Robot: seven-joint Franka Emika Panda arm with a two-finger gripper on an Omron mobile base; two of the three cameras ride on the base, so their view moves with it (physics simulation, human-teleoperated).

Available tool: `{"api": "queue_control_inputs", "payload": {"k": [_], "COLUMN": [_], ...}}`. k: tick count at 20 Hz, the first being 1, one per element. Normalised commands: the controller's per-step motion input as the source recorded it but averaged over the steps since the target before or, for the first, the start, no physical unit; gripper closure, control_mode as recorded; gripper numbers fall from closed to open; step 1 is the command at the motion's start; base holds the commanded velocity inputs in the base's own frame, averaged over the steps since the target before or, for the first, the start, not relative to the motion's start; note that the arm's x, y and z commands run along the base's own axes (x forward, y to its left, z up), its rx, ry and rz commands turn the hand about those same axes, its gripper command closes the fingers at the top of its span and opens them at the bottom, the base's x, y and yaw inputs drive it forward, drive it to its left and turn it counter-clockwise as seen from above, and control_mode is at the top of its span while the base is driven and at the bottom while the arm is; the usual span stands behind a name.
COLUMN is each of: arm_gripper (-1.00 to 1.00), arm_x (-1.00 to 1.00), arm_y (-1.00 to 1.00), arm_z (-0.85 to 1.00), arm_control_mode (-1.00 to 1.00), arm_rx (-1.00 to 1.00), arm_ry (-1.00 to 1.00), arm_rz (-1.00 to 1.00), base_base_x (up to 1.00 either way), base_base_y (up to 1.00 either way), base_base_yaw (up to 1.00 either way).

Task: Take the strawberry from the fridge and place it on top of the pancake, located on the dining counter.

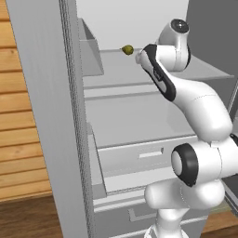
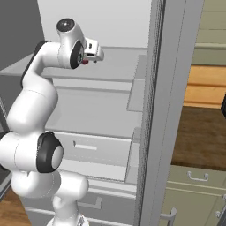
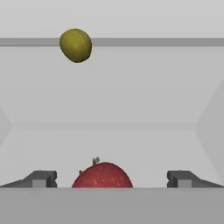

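The fridge [image 1: 42, 116] stands open, and my arm reaches onto its upper shelf [image 2: 117, 62]. In the hand view the red strawberry [image 3: 103, 175] lies on the pale shelf floor right at the bottom, between my two dark fingertips [image 3: 41, 178]. My gripper [image 3: 112, 180] is open, its jaws wide apart on either side of the fruit and not touching it. From the right base view the strawberry [image 2: 84, 62] is a small red spot just under the white hand [image 2: 92, 49]. The pancake and the dining counter are out of view.
A small olive-green fruit [image 3: 75, 45] [image 1: 127, 49] sits farther back on the same shelf. A door bin [image 1: 90, 51] hangs on the left door, and the right door's edge [image 2: 161, 110] stands close. Drawers [image 1: 144, 153] lie below. Green cabinets [image 2: 194, 185] stand at right.
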Motion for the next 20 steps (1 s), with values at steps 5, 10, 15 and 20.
{"api": "queue_control_inputs", "payload": {"k": [5, 10, 15, 20], "arm_gripper": [1.0, 1.0, 1.0, 1.0], "arm_x": [0.05, 0.0, 0.0, -0.21], "arm_y": [0.06, 0.0, 0.0, 0.0], "arm_z": [-0.08, -0.09, -0.03, -0.01], "arm_control_mode": [-1.0, -1.0, -1.0, -1.0], "arm_rx": [0.0, 0.0, 0.0, 0.0], "arm_ry": [0.0, 0.0, -0.04, -0.2], "arm_rz": [0.01, 0.01, 0.01, -0.04], "base_base_x": [0.0, 0.0, 0.0, 0.0], "base_base_y": [0.0, 0.0, 0.0, 0.0], "base_base_yaw": [0.0, 0.0, 0.0, 0.0]}}
